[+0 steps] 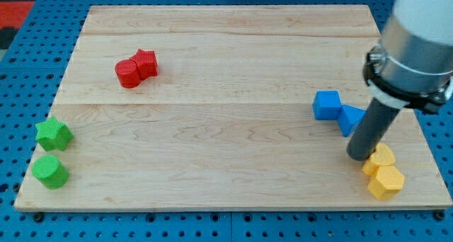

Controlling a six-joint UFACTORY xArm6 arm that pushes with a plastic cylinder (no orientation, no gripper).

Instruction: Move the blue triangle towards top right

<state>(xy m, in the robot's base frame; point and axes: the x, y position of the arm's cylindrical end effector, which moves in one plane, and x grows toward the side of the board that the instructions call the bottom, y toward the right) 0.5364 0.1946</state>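
Note:
The blue triangle [350,119] lies near the board's right edge, touching a blue cube-like block [327,105] on its left. My tip [360,156] is at the end of the dark rod, just below the blue triangle and right beside the upper yellow block [381,159]. The rod's upper part covers a bit of the triangle's right side.
A second yellow block [386,181] sits below the first at the bottom right. Two red blocks [136,68] touch at the top left. A green star [53,134] and a green cylinder [50,171] sit at the bottom left. The wooden board [226,44] lies on blue pegboard.

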